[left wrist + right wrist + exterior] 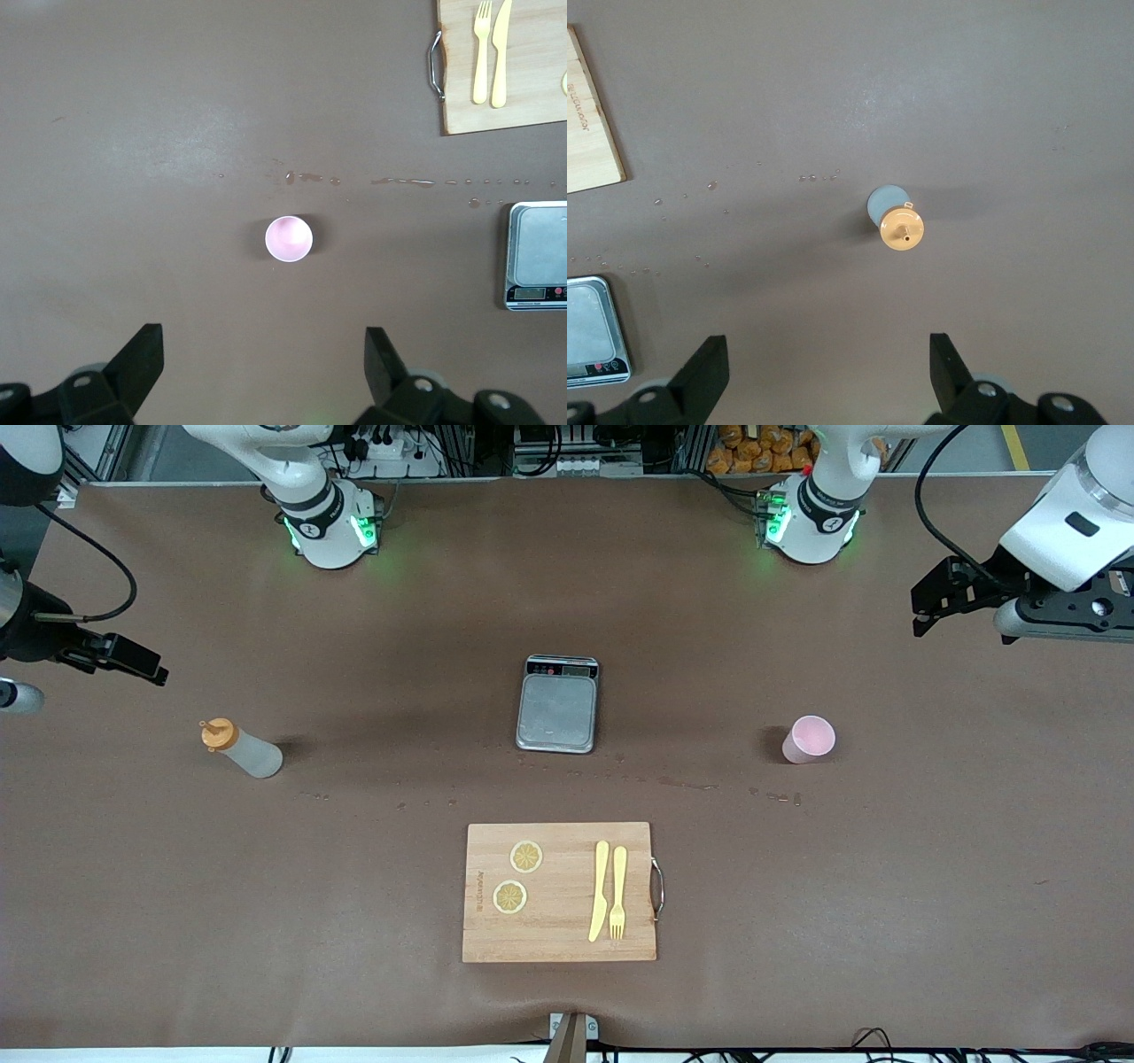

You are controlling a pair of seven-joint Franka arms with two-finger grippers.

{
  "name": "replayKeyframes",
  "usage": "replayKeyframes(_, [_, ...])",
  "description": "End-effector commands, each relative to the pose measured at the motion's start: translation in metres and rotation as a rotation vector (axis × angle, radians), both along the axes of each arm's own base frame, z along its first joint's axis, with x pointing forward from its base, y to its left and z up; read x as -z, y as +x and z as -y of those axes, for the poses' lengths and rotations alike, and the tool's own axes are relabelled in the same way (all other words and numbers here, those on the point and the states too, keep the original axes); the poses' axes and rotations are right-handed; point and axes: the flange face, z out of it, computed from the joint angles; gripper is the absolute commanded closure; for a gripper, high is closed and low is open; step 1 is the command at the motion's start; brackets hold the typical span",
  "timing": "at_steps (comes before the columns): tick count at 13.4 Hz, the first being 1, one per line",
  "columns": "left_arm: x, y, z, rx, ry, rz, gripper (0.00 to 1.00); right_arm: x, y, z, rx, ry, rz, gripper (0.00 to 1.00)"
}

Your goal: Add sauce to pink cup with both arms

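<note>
Front view shows nothing of the task yet done; the sauce (241, 748) stands upright and untouched on the table (886, 912) toward the right arm's end, and the pink cup (808, 740) stands upright toward the left arm's end, well apart from it, with the grey scale (557, 705) between them and nothing on its plate; the cutting board (560, 892), nearer the camera than the scale, carries two lemon slices (526, 856), a knife (600, 890) and a fork (617, 892). The right gripper (824, 372) hovers above the bottle with its jaws spread wide and empty; the left gripper (261, 367) hangs above the cup, jaws likewise spread and holding nothing. The cup's inside looks plain pale pink, so no sauce appears to be in it; a trail of small droplets (310, 178) lies on the table near it. Everything is judged still to come: grasping the bottle, probably steadying or lifting the cup, bringing the two together, and squeezing.
</note>
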Motion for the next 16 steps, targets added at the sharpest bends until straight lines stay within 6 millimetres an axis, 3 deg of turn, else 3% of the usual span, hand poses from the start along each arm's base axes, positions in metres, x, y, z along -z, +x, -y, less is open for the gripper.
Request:
replayKeyframes(1, [-0.003,-0.005,0.003,0.003,-0.011,-0.007,0.0,-0.004,-0.002,0.0,0.007,0.001,0.002,0.0])
replayKeyframes(8, [0.004,-0.001,0.004,0.009,-0.009,-0.021,0.0,-0.005,-0.004,0.0,0.002,0.0,0.001,0.0])
replayKeyframes(14, [0.041,-0.005,0.02,0.033,0.009,-0.108,0.0,0.001,-0.001,0.004,0.016,-0.002,-0.009,0.0])
replayKeyframes(16, [0.045,-0.006,0.02,0.033,0.011,-0.112,0.0,0.0,-0.001,0.018,0.049,0.002,-0.009,0.0])
